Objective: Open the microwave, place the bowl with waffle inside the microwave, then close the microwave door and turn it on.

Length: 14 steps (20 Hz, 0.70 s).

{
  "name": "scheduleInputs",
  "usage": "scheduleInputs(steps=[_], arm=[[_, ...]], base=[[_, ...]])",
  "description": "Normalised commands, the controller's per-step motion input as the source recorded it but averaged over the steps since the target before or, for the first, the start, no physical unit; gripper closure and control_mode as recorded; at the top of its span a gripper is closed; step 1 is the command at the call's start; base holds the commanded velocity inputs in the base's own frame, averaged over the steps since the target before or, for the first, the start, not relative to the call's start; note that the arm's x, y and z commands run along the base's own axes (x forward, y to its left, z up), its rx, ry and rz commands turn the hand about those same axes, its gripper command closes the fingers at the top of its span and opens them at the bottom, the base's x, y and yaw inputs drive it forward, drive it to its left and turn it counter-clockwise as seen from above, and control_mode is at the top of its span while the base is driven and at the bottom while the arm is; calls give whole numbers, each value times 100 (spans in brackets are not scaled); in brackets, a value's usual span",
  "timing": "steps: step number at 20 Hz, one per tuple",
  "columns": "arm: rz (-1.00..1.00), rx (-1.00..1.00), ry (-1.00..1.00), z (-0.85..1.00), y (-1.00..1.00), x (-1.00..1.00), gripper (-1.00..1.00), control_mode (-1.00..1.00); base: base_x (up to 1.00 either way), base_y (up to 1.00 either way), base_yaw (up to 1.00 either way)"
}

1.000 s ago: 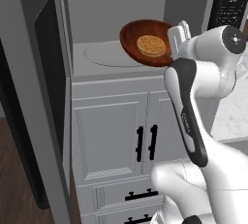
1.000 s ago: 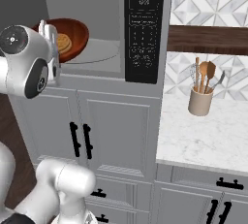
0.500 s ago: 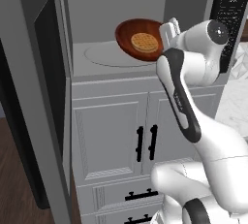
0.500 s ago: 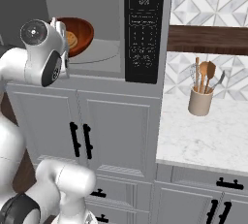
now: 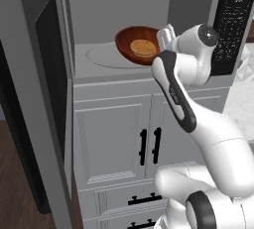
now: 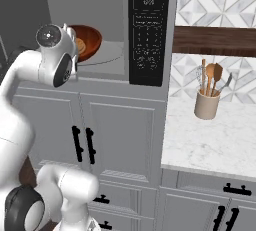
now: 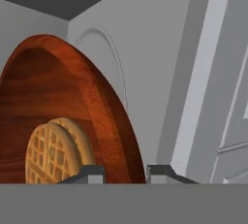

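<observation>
The microwave [image 5: 115,5] stands open, and the microwave door [image 5: 34,99] is swung out to the left. My gripper [image 5: 166,37] is shut on the right rim of the bowl with waffle [image 5: 141,44]. It holds the bowl tilted inside the cavity, over the right part of the round turntable [image 5: 105,55]. In the hand view the reddish-brown bowl [image 7: 101,102] has its rim between my fingertips [image 7: 89,173], with the pale waffle [image 7: 51,152] lying in it. In the right base view the bowl [image 6: 89,39] sits behind my wrist, left of the keypad [image 6: 147,30].
Grey panelled cabinet doors [image 5: 114,139] with black handles sit below the microwave. To the right is a marble counter [image 6: 215,140] with a beige utensil holder [image 6: 206,106] under a dark wooden shelf [image 6: 215,41]. The open door stands on the arm's left.
The arm has stretched forward and carried the bowl a little deeper into the microwave cavity. The grip on the rim is unchanged.
</observation>
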Motion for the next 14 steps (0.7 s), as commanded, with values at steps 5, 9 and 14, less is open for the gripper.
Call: scheduleInputs(steps=[5, 9, 14], arm=[[0, -2, 4, -29, 3, 47, 100, -100], [0, -1, 2, -22, 2, 47, 100, -100], [0, 0, 0, -4, 2, 41, 100, -100]], base=[[0, 0, 0], [0, 0, 0], [0, 0, 0]])
